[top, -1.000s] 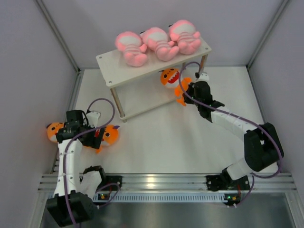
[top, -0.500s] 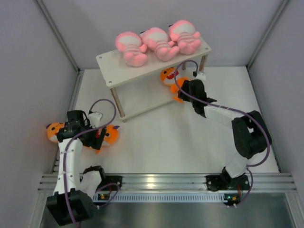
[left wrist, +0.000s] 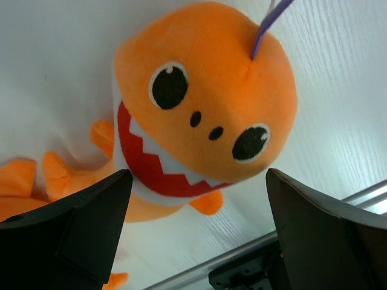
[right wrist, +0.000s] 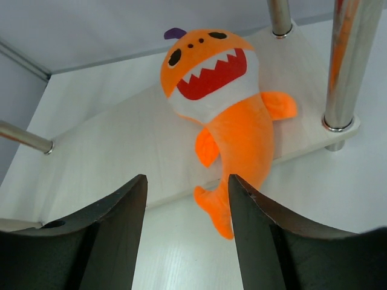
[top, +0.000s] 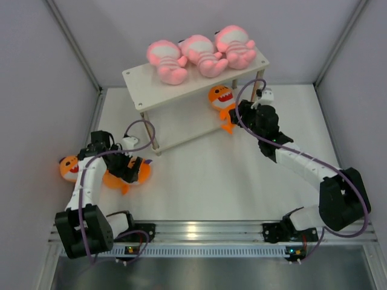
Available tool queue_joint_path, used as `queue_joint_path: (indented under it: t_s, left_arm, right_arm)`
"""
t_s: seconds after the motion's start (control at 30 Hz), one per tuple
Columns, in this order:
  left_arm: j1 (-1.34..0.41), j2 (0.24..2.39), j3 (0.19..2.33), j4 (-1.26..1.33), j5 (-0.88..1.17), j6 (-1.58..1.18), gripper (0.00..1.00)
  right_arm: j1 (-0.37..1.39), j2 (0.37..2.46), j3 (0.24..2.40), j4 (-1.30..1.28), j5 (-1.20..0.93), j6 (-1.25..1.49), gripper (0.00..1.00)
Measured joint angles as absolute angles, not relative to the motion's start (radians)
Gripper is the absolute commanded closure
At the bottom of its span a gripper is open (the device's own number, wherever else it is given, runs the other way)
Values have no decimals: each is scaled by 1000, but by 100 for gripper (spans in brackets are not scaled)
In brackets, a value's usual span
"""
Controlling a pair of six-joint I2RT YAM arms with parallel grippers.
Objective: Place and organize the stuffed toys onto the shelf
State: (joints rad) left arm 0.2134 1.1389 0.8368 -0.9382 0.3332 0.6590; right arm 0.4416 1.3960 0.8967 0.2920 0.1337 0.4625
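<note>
Three pink stuffed toys [top: 202,54] lie in a row on the top tier of the pale wood shelf [top: 136,81]. An orange shark [top: 221,98] lies on the lower tier [right wrist: 109,157], mouth up, its tail hanging over the front edge. My right gripper [right wrist: 187,179] stands open just in front of that shark [right wrist: 221,103], touching nothing. Two more orange sharks lie on the table at the left. My left gripper [left wrist: 196,175] hangs open over the nearer one [left wrist: 205,103], a finger on each side of its head. The other shark [top: 68,167] lies by the left wall.
Metal shelf legs [right wrist: 344,66] stand right beside the shark on the lower tier. Grey walls close in the white table on three sides. An aluminium rail [top: 205,229] runs along the near edge. A purple cable [top: 142,130] loops above the left wrist.
My right gripper has opened, let go of the orange shark on the lower tier and drawn back a little. The left arm has swung round over the nearer shark.
</note>
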Motion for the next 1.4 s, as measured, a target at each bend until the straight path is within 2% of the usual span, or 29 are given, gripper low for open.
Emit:
queue_joint_path:
  t_s: [0.13,0.23,0.27,0.33,0.37,0.4,0.5,0.73,0.93,1.2,1.4]
  left_arm:
    - [209,1181,837,-868,344,662,2]
    - [206,1200,831,-817,354,665,12]
    - [205,1203,826,-801,358,668,27]
    - [205,1207,812,-777,370,674,40]
    - [205,1207,804,-767,379,675,56]
    - [205,1207,799,-762,385,672,64]
    - [204,1202,792,-752,394,657,100]
    - [201,1026,807,-757,292,519,100]
    - [201,878,1029,-796,132,281,100]
    - [201,707,1254,-825,51,-176,100]
    - [203,691,1367,-895,116,-444,100]
  right_arm:
    - [442,1356,860,295,92,456,44]
    - [448,1310,821,294,80,444,44]
    - [451,1291,808,294,78,437,44]
    - [463,1249,786,294,78,419,44]
    - [469,1230,779,295,77,410,44]
    - [478,1210,775,294,77,401,44]
    - [510,1157,772,293,77,371,44]
    - [636,1045,770,292,82,284,45]
    - [807,1025,790,292,108,242,44]
    - [1057,1214,959,313,65,228,39]
    - [1171,1389,1070,366,9,242,30]
